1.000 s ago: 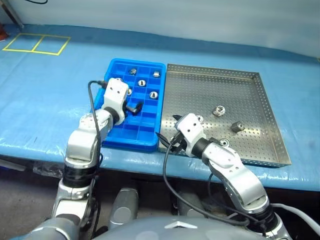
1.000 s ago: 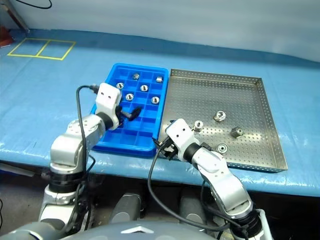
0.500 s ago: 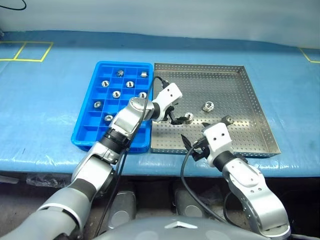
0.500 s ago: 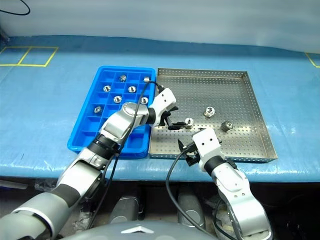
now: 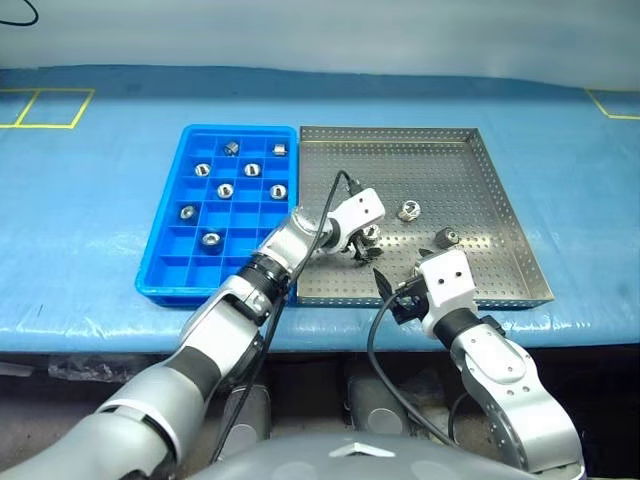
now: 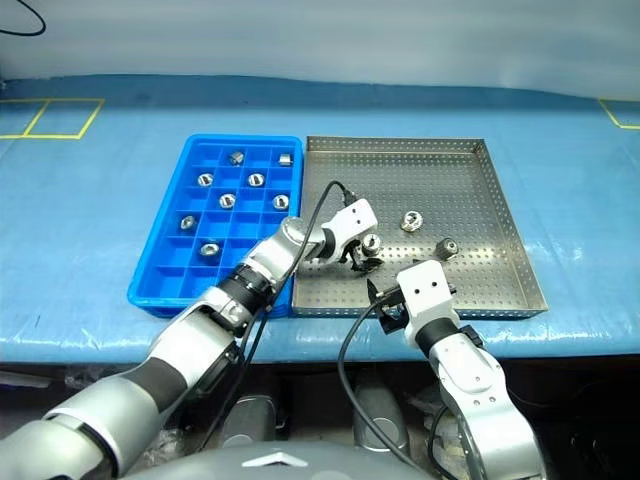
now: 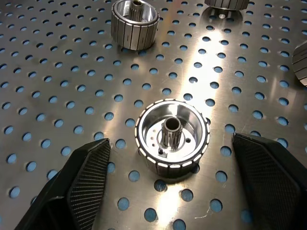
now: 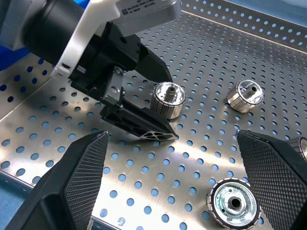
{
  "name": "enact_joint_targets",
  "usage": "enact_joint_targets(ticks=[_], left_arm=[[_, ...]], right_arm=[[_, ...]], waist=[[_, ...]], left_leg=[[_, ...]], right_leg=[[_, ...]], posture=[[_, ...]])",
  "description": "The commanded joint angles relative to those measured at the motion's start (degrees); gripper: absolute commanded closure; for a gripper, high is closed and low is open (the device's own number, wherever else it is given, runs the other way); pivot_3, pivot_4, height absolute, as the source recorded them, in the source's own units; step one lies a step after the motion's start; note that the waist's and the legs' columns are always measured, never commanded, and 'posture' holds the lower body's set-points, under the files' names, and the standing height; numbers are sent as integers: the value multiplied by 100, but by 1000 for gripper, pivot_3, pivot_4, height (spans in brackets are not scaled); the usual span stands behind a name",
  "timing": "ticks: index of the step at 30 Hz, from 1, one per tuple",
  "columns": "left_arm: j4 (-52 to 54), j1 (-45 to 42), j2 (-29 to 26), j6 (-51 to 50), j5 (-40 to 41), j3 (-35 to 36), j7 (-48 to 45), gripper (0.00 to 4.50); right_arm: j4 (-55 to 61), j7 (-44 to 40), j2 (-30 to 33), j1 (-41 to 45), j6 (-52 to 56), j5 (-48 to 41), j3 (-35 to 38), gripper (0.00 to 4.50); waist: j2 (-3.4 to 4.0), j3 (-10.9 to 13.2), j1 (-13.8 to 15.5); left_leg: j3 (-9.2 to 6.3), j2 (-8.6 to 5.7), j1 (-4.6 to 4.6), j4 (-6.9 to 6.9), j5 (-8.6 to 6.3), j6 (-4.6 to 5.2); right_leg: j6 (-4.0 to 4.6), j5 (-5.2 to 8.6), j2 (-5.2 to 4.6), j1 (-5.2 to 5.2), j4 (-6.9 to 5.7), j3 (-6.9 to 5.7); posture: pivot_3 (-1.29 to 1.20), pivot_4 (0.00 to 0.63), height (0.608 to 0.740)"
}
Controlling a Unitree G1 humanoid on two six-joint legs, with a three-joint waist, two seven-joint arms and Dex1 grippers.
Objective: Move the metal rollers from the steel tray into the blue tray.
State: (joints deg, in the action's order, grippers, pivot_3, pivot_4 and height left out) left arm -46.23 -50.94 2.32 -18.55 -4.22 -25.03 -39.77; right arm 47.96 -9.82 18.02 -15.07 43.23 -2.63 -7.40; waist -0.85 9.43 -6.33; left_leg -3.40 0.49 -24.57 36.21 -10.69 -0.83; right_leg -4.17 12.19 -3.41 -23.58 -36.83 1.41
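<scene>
The steel tray (image 5: pixel 500 190) lies right of the blue tray (image 5: pixel 165 270). Three metal rollers (image 5: pixel 408 210) rest loose on its perforated floor, and one more (image 8: pixel 233 203) lies near my right gripper. My left gripper (image 5: pixel 366 247) reaches across into the steel tray, open, with a finger (image 7: pixel 81 187) on each side of one upright roller (image 7: pixel 172 136); neither finger touches it. My right gripper (image 5: pixel 392 293) hangs open and empty over the steel tray's near edge. Several rollers (image 5: pixel 226 190) sit in separate compartments of the blue tray.
Both trays sit on a table under a blue cover (image 5: pixel 90 230), whose front edge runs just below them. Yellow tape marks (image 5: pixel 45 108) lie at the far left. A black cable (image 5: pixel 325 215) loops over my left forearm.
My left arm swung from over the blue tray across into the steel tray and came down around a roller. My right gripper moved right along the steel tray's near edge. The head camera turned too.
</scene>
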Motion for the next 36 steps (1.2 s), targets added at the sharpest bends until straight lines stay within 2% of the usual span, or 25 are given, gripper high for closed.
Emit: enact_joint_targets(ticks=[1, 6, 16, 25, 29, 36], left_arm=[[-6, -82, 53, 106, -89, 89, 10, 1167], [580, 78, -120, -13, -10, 297, -2, 2772], [3648, 1104, -967, -1326, 431, 1302, 409, 2774], [6255, 2657, -1885, -2490, 447, 2162, 1034, 2774], [7169, 3315, -1977, -3100, 469, 2612, 1402, 2774], [8526, 4326, -1829, -4083, 595, 3040, 1959, 2774]], right_arm=[[208, 37, -22, 42, -57, 39, 41, 0], [170, 20, -25, 110, -44, 41, -15, 0], [-197, -336, 53, 778, -37, -69, -432, 0], [-860, -809, -32, 1643, -213, -189, -1023, 0], [-1174, -1061, -119, 2055, -342, -245, -1264, 0], [-1775, -1476, -339, 2538, -699, -354, -1647, 0]], waist=[[0, 0, -9], [0, 0, -67], [5, 1, -22], [3, 2, 357], [1, 3, 583], [-3, 3, 777]], left_leg=[[-1, 0, 1, 0, 0, 0], [0, 0, 0, 0, 0, 0], [-2, 5, 5, -9, 0, 0], [-8, 8, 13, -14, 1, 0], [-14, 4, 11, -12, 2, -1], [-20, 5, 13, -11, 3, -3]], right_leg=[[0, 0, 0, 0, 0, 0], [0, 0, 0, -1, -2, 0], [-3, -2, 2, -4, -8, 1], [-6, -5, 6, 1, -10, -2], [1, -2, 4, 8, -5, -9], [6, 2, 3, 11, -6, -18]], posture=[[-234, 150, 740], [-209, 150, 740], [-77, 150, 740], [65, 150, 740], [125, 150, 740], [223, 150, 740]])
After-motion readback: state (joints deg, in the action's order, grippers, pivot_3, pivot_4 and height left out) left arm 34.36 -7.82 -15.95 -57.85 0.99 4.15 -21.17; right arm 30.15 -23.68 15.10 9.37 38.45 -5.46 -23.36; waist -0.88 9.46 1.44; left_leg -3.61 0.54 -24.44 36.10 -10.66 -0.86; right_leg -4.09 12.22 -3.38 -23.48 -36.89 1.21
